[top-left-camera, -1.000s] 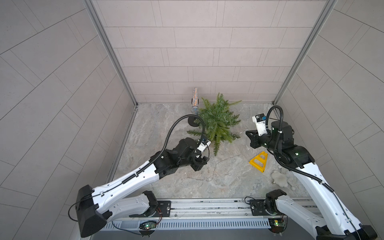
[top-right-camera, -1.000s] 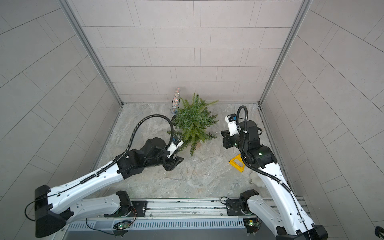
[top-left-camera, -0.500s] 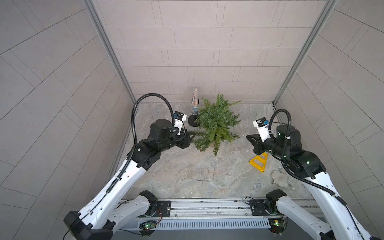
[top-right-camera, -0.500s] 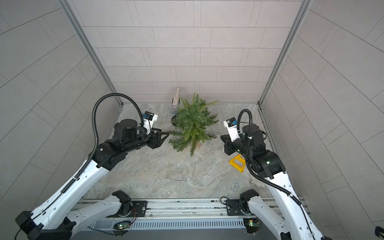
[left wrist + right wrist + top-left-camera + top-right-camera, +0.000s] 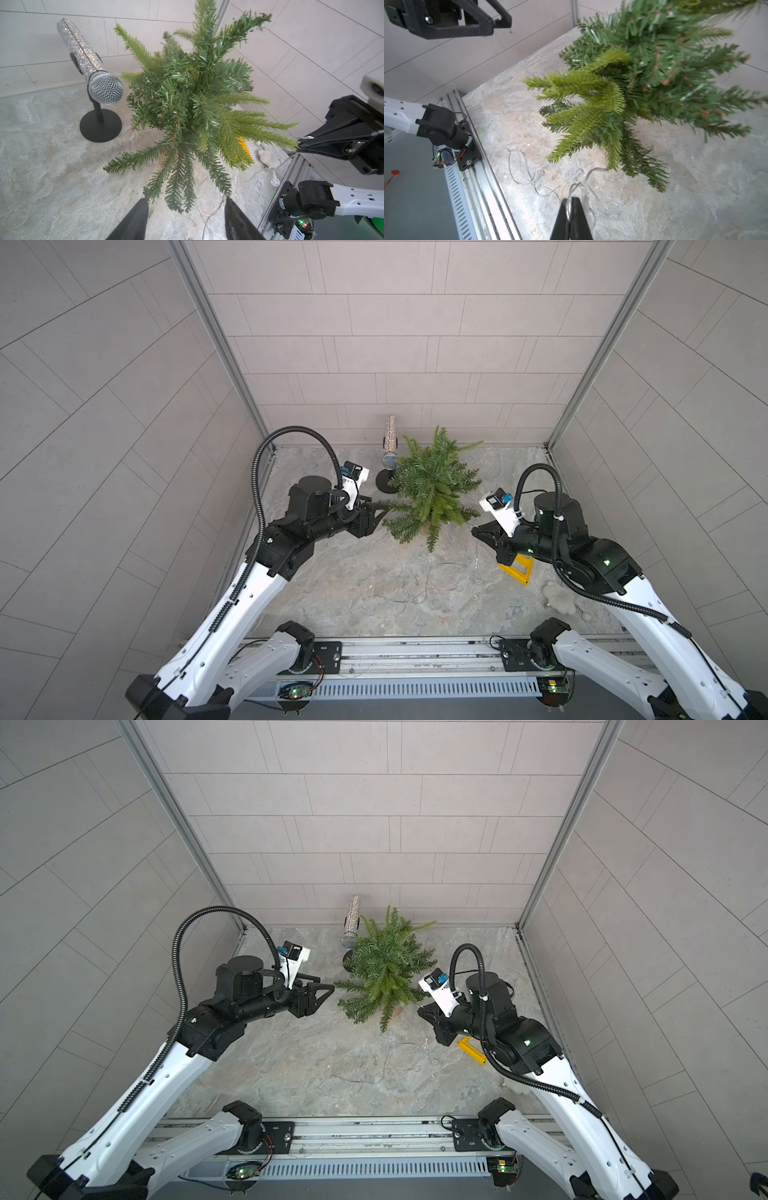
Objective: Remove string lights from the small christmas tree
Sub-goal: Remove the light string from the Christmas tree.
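Since a second ago the left tool (image 5: pixel 374 516) has risen higher over the table (image 5: pixel 332 572). It was lower, at 7 o'clock of the small christmas tree (image 5: pixel 432 489) and now hangs at 9 o'clock of it, level with the lower branches. The right tool (image 5: pixel 478 532) has drawn back a little, at 4 o'clock of the tree. Clock directions follow both top views, with 12 at the back wall.

The tree is a green artificial fir with drooping needle branches on a tan round wood base. It stands on that base near the back wall, its long axis up and down and its tip toward the ceiling.

The string lights (image 5: pixel 533 182), a very thin silvery wire with small clear round bulbs, lie mostly in loose loops on the table at 6 o'clock of the tree. Their run stretches roughly from 8 o'clock to 4 o'clock. One part climbs to the right tool, whose jaws are pressed together on the wire. Another strand reaches the tip of a low branch; whether it hooks there I cannot tell.

The left tool's fingers (image 5: pixel 137 218) stand moderately apart with nothing gripped, just beside a branch tip.

A glittery silver microphone on a black round stand (image 5: pixel 390 448) sits at 11 o'clock of the tree, its head just beside the needles. A yellow plastic triangle (image 5: pixel 517 570) lies partly under the right arm, with a pale fluffy lump (image 5: pixel 559 597) near it.

The table is a matte grey-beige stone-look slab. Pale grey tiled walls close three sides, and a metal rail (image 5: pixel 415 651) along the front carries both arm bases.
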